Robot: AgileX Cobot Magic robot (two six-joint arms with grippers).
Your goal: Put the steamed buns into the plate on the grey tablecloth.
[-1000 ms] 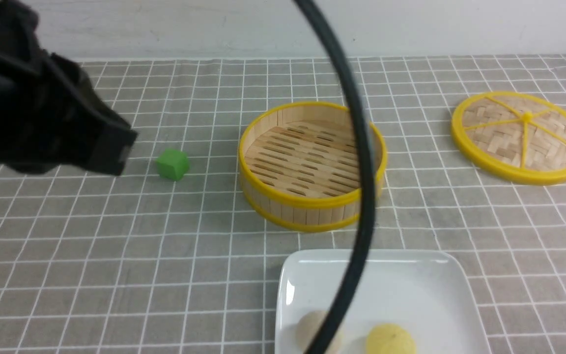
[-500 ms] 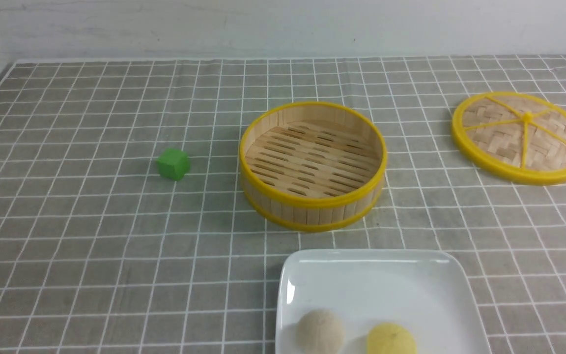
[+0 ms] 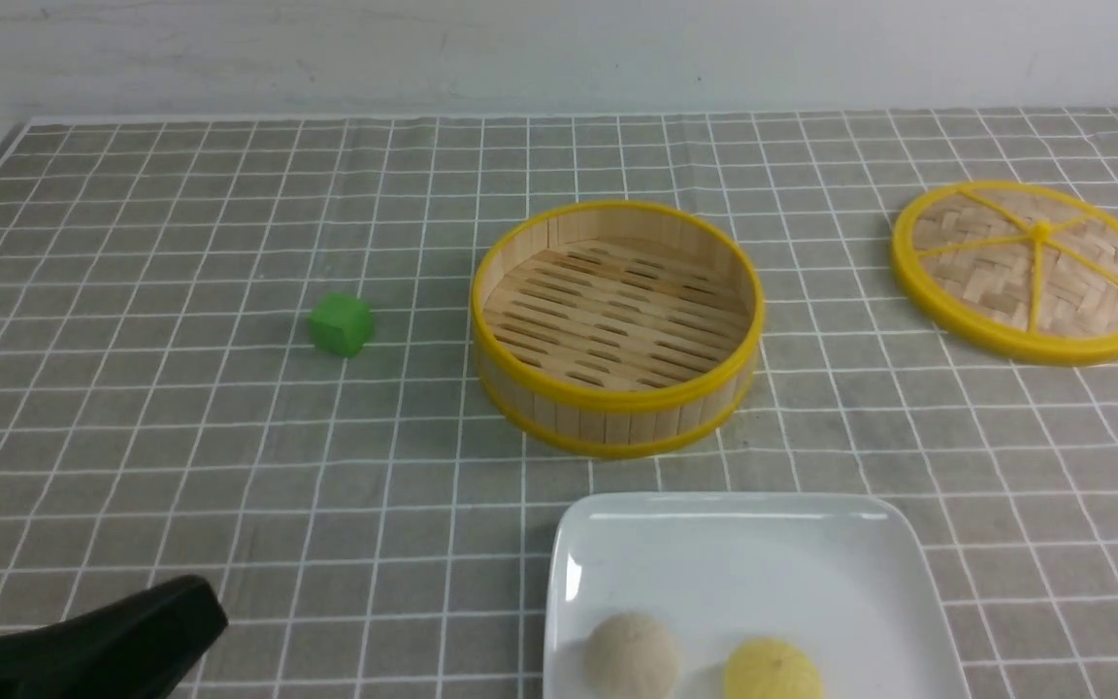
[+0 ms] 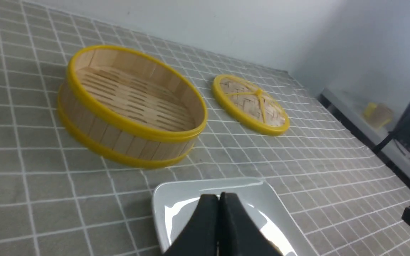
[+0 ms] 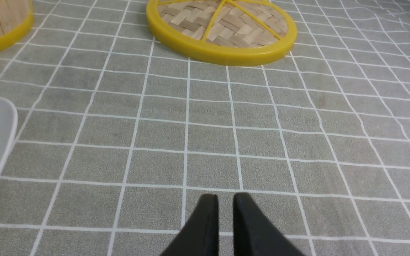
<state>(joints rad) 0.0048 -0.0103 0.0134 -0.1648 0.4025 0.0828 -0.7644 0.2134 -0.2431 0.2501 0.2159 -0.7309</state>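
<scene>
Pale cream bun (image 3: pixel 632 655): resting inside the white square plate (image 3: pixel 763 519), in the near part as the front view shows it; same spot as a moment ago.
Yellow bun (image 3: pixel 772 670): also inside the plate, just beside the pale one, apart from it; likewise unmoved.
Plate: on the grey tablecloth (image 3: pixel 326 505), near edge cut off by the front view.
Left arm (image 3: pixel 113 641): dropped from high beside the green cube (image 3: pixel 341 324) to the near left corner; well apart from the steamer basket (image 3: pixel 617 398).
Black cable: gone from the front view, no longer crossing plate and basket.
Left hand (image 4: pixel 219 199): fingertips pressed together, pinching nothing visible.
Right hand (image 5: pixel 226 197): parted by a narrow gap, tablecloth visible between the tips; spreading rather than gripping, to judge by that gap.
Meaning for the task: probably done, with both buns plated and arms likely clearing off; best to keep both hands away from the plate.
Front view only: both buns plainly seen, but not the right hand.
Left wrist view: plate largely masked by dark fingers, buns barely or not discernible; basket wall seen side-on.
Right wrist view: plate edge, part of the basket and the woven lid (image 5: pixel 226 26); no bun in sight.
</scene>
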